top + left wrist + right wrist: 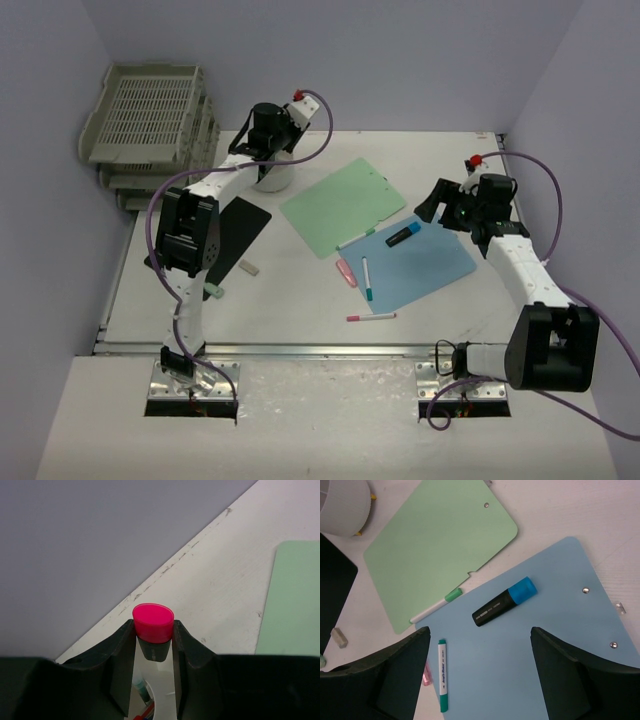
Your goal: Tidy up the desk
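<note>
The counter (290,300) lay spread under both your arms, with the loose stationery scattered over its middle and right.

Your right jaws stood wide open with nothing between them, hanging over the blue clipboard (560,630). The blue highlighter (504,601) lay flat on that clipboard, just ahead of the jaws and roughly centred on the gap. Its long axis was the thing to mind. It ran on a slant, black body toward the left finger and blue cap toward the right and farther out, so it lay closer to the jaws' closing line than across it. You would probably have needed to turn the wrist until the fingers faced the marker's flat sides, then move forward and down. Your right arm was plainly the nearer one.

Your left jaws were closed on the pink highlighter (153,622), holding it upright by the pink cap on top. They were at the far left of the counter, above the white cup (272,176), well apart from the blue marker. Whether the marker's foot was already inside the cup I could not tell.
</note>
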Motion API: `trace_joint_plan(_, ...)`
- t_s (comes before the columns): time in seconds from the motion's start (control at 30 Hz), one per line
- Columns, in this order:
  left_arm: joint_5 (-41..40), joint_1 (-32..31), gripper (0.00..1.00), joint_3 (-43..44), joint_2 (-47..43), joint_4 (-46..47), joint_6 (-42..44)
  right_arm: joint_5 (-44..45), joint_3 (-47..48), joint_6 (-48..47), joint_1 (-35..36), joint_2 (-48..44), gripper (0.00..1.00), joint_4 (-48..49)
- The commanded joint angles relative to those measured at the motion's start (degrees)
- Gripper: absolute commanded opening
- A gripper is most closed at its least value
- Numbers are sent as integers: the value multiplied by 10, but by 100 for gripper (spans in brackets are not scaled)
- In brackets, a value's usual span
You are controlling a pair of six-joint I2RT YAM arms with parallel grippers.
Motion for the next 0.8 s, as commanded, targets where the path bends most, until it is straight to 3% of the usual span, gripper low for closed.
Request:
trace_joint_plan(0.0,-12,6,19,-1,-2,21,5,39,11,13,-1,11,82,11)
trace_joint_plan(0.07,-11,6,32,-4,-6,19,3,82,21,33,-1,19,84,-10)
trace_joint_plan(0.3,-2,5,55,-15,-26,21,-16,177,71,128,-1,64,82,-129)
trace_joint_plan(0.57,25,2,61,-36,-91,26,-67,222,121,221,0,133,77,-213)
trace_joint_plan(0.77,35,-21,63,-123,-185,54,-52,237,176,292,0,212,73,-277)
